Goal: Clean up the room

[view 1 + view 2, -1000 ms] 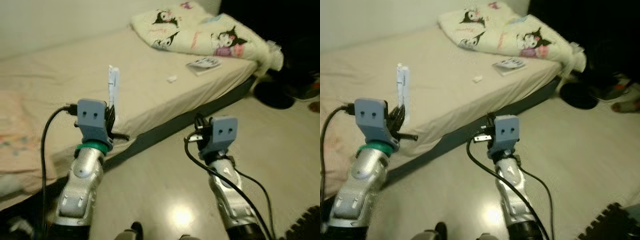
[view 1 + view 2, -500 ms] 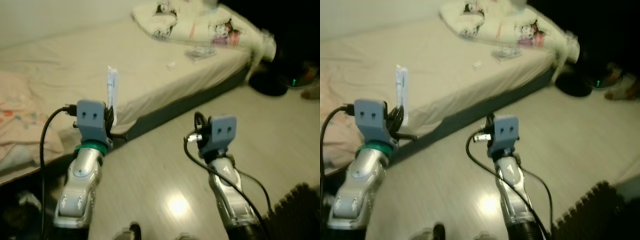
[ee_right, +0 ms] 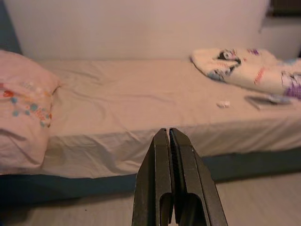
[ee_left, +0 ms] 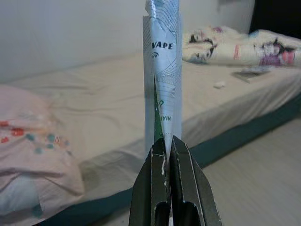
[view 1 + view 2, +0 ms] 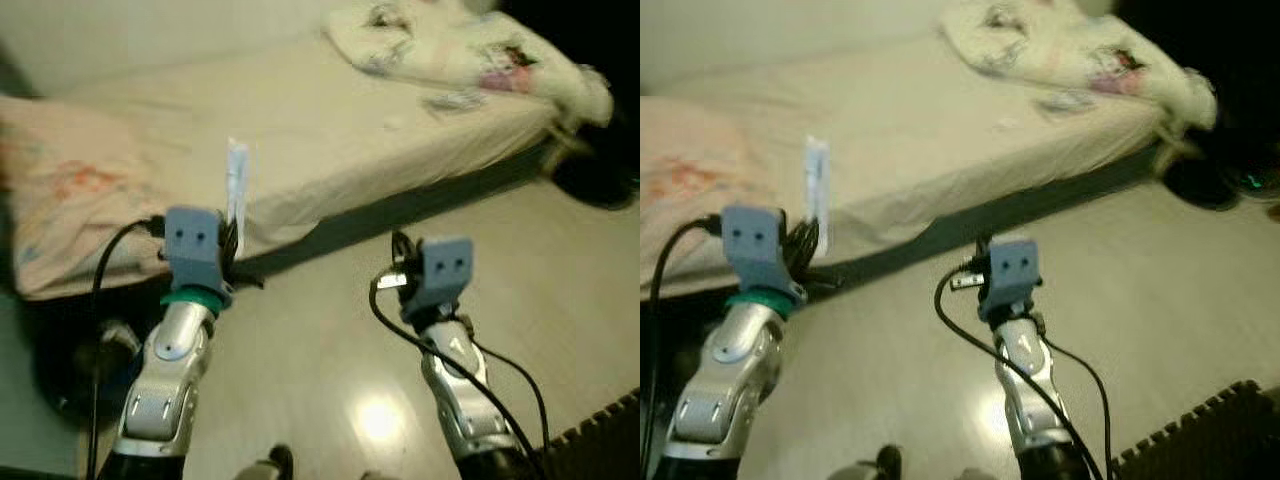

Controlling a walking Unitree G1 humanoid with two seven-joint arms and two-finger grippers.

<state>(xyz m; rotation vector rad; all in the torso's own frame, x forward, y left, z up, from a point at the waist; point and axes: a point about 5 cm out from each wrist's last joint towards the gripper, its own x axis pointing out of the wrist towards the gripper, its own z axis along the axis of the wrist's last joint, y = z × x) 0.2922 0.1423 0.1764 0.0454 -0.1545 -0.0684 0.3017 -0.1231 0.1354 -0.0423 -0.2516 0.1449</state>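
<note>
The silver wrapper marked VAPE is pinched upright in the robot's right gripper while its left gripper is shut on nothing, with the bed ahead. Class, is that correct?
Not quite: the grippers are swapped. The left wrist view shows the silver wrapper pinched upright in the left gripper; the right gripper is shut on nothing. The bed is indeed ahead.

Head views downward; wrist views toward bed (image 3: 141, 108).
</note>
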